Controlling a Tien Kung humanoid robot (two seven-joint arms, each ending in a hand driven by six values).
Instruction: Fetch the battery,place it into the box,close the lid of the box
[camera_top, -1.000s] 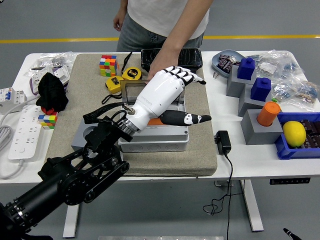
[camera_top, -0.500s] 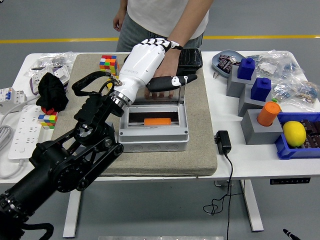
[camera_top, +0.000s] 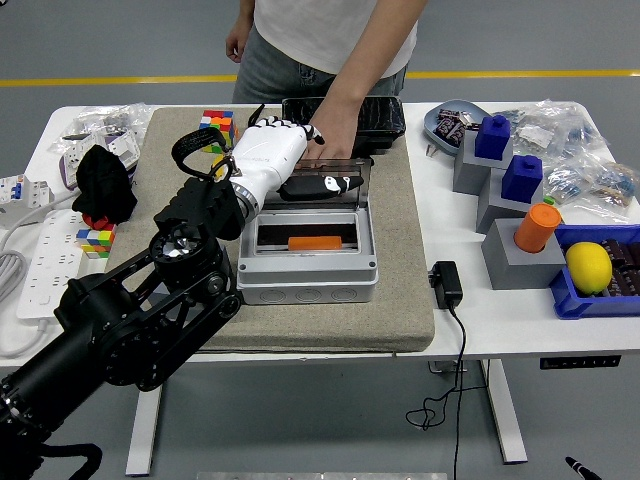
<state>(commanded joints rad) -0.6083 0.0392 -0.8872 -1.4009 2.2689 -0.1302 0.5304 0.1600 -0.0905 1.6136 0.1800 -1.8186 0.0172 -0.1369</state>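
Left hand (camera_top: 285, 160), white-shelled with black fingertips, sits at the far edge of the grey box (camera_top: 308, 258), its fingers held open above and beyond the raised lid (camera_top: 330, 176) with the thumb lying along the lid's front. From where I stand it does not look to be gripping the lid. Right beside it, a person's hand (camera_top: 325, 150) rests on the same lid edge from the far side of the table, touching or nearly touching the robot's knuckles. The lid stands roughly upright, tilted a little toward the near side.

Below the hand, the box lies open, and the orange battery (camera_top: 315, 242) lies flat inside its dark recess. The box sits on a beige mat (camera_top: 400, 290) that covers the middle of the white table (camera_top: 470, 330).

The black left arm (camera_top: 140, 320) stretches back from the wrist to the lower left corner. Behind the box are a black tray (camera_top: 385, 115), a yellow tape measure (camera_top: 228, 165) and a colour cube (camera_top: 216, 130). At the left lie a black cloth (camera_top: 105, 183), a second small cube (camera_top: 95, 240) and a white power strip (camera_top: 48, 275). To the right are a black adapter (camera_top: 446, 284), grey blocks topped with blue pieces (camera_top: 495, 135), an orange cylinder (camera_top: 538, 225) and a lemon (camera_top: 588, 266) in a blue bin (camera_top: 562, 300).
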